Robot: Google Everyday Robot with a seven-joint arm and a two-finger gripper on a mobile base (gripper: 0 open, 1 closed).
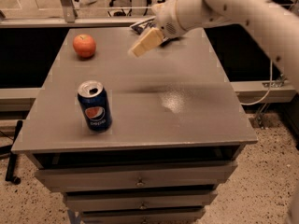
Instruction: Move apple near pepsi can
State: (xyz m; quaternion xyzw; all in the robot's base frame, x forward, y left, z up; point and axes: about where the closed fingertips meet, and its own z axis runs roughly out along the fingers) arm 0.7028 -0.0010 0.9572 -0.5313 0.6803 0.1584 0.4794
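Note:
The apple (84, 45) is small, round and orange-red, and sits at the far left of the grey table top (196, 111). The pepsi can (95, 105) is dark blue with a silver top and stands upright near the front left, well in front of the apple. My gripper (144, 44) hangs above the far middle of the table, to the right of the apple and apart from it, holding nothing that I can see. The white arm (219, 6) reaches in from the upper right.
A blue-and-white snack bag (138, 27) lies at the table's far edge, mostly hidden behind the gripper. Drawers (135, 181) sit under the table top. A railing and floor lie beyond the far edge. A cable (268, 85) hangs at the right.

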